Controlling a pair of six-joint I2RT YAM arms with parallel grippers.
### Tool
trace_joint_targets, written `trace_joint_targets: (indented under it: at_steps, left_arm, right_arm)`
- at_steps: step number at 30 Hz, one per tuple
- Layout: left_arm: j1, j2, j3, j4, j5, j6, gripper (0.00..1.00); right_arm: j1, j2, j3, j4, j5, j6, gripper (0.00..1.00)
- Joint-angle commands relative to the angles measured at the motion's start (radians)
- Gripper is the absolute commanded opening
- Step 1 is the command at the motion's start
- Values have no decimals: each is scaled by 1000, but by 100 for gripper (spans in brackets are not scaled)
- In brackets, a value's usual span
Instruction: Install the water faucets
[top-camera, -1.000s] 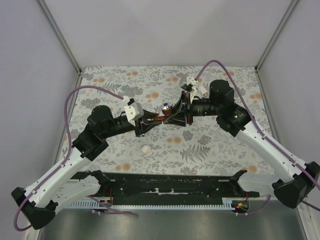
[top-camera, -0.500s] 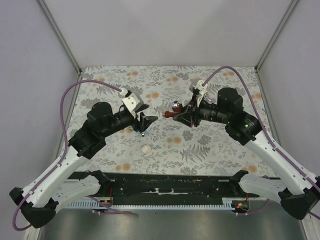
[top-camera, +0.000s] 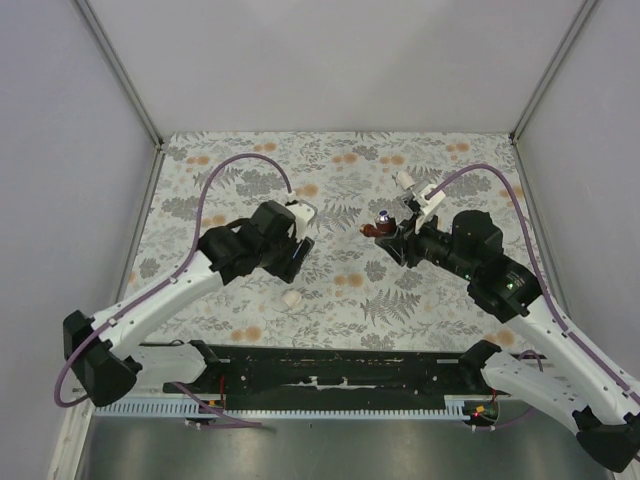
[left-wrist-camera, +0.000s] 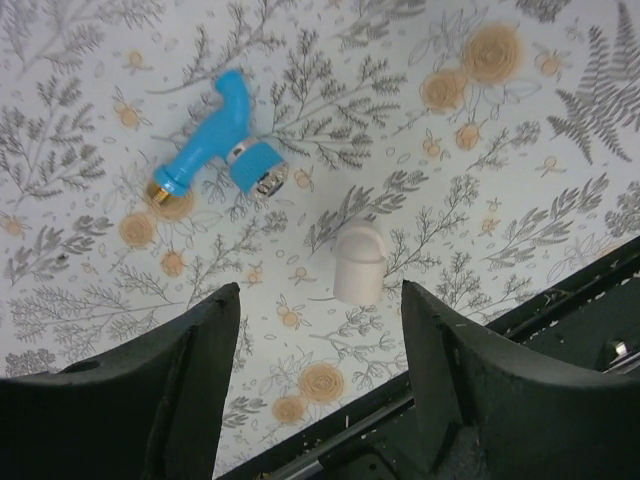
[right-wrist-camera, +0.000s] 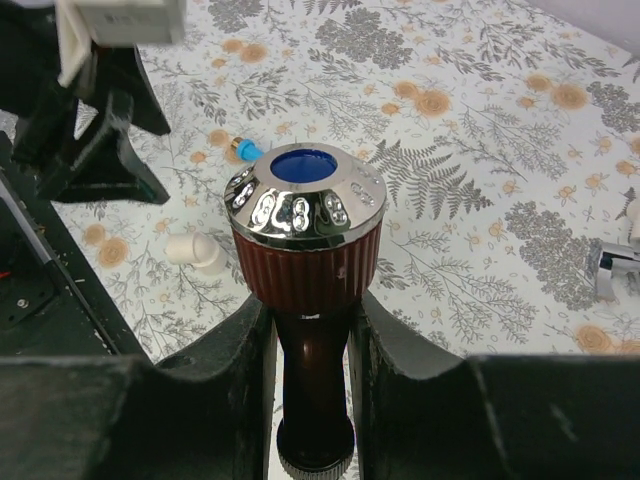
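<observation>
The right pincer (right-wrist-camera: 312, 365) clamps the copper-toned faucet (right-wrist-camera: 305, 265) by its rigid, likely slick stem beneath the ribbed knob. The left pincer (left-wrist-camera: 320, 370) gapes empty, with the blue faucet (left-wrist-camera: 213, 140) lying ahead of it.

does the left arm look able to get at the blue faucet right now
Probably yes. The left gripper is open and empty, and the blue faucet lies bare on the table just ahead of it. The white fitting sits nearer, off to one side, apart from the faucet.

Reddish-brown faucet (right-wrist-camera: 305, 268), chrome-capped with blue centre; bright blue faucet (left-wrist-camera: 213, 140); white fitting (left-wrist-camera: 358, 266); grey-fern, orange-flower tablecloth (left-wrist-camera: 520, 190).
</observation>
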Motion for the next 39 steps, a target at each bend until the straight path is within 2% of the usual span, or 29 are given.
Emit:
trace_joint_targets:
  at_steps: [1, 7, 14, 21, 39]
  left_arm:
    - [-51, 96, 20, -102, -66, -101, 71]
    - [-69, 242, -3, -79, -60, -141, 72]
    - [-74, 343, -20, -24, -7, -146, 72]
    - [-75, 432, -58, 12, 11, -144, 68]
    - [-77, 515, -95, 59, 49, -144, 57]
  right_arm:
    - [3, -18, 7, 53, 37, -30, 0]
    - [3, -39, -16, 56, 28, -33, 0]
    - [3, -66, -27, 39, 37, -33, 0]
    - [3, -79, -38, 39, 47, -33, 0]
    - [3, -84, -44, 33, 57, -35, 0]
